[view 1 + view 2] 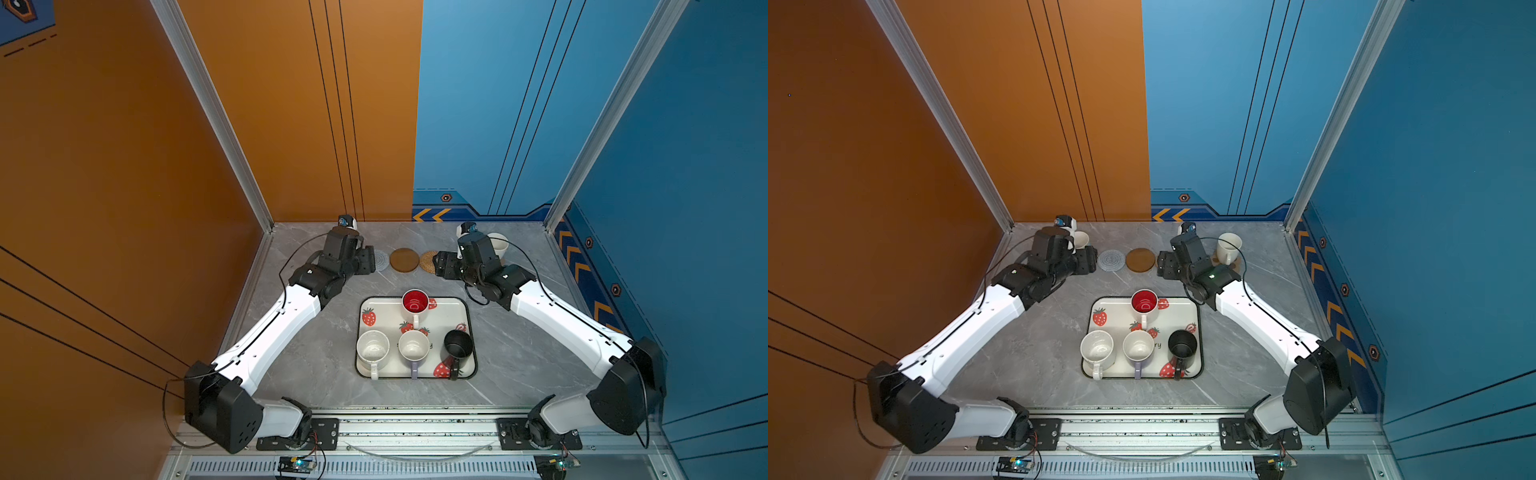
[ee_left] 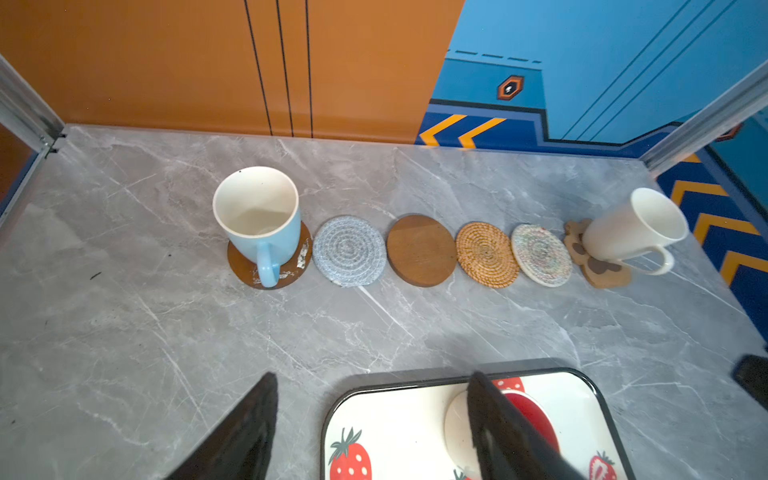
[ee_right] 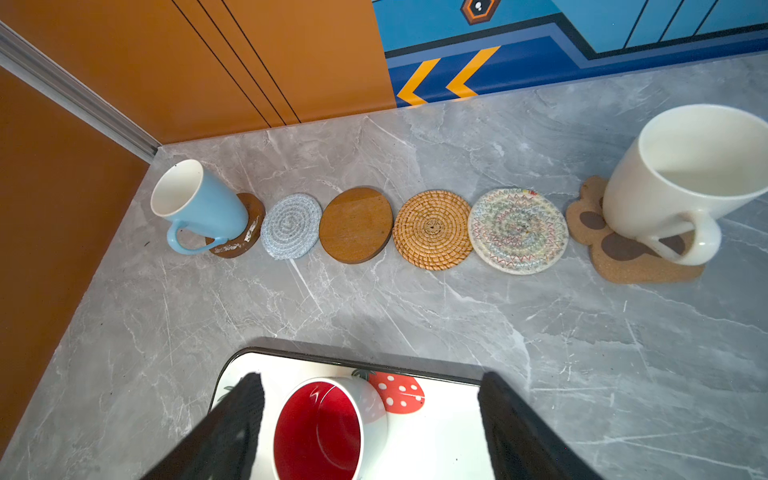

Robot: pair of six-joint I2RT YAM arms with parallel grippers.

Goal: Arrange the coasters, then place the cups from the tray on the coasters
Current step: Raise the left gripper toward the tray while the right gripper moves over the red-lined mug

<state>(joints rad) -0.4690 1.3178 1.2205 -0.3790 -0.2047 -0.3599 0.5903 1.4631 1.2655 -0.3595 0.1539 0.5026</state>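
- Black fingers [image 3: 232, 424] of the right gripper [image 3: 372, 378] stand wide apart and grip nothing. The right wrist view looks down between them at the red-inside mug [image 3: 320, 432].
- That mug stands upright and alone at the far edge of the tray [image 1: 440, 320].
- Along the tray's near side stand the speckled white mug [image 1: 372, 348], the lavender mug [image 1: 413, 347] and the black mug [image 1: 458, 344], with their handles toward the front.
- Beyond the tray, six coasters lie in a row near the back of the worktop [image 1: 519, 365]. From the left they are a worn brown disc [image 2: 291, 270], a grey woven round [image 2: 348, 251], a plain brown disc [image 2: 420, 249], a rattan round [image 2: 487, 254], a pale woven round [image 2: 540, 254] and a paw-print cork piece [image 2: 598, 270].
- The light blue mug [image 2: 262, 224] stands on the worn brown disc, and the cream white mug [image 2: 631, 228] stands on the paw-print cork piece.
- The four coasters between them lie bare.
- The left gripper [image 2: 374, 376] is spread wide and empty. In both top views it hangs near the row's left end.
- An orange wall [image 1: 291, 104] and a blue wall [image 1: 478, 104] stand behind the worktop.
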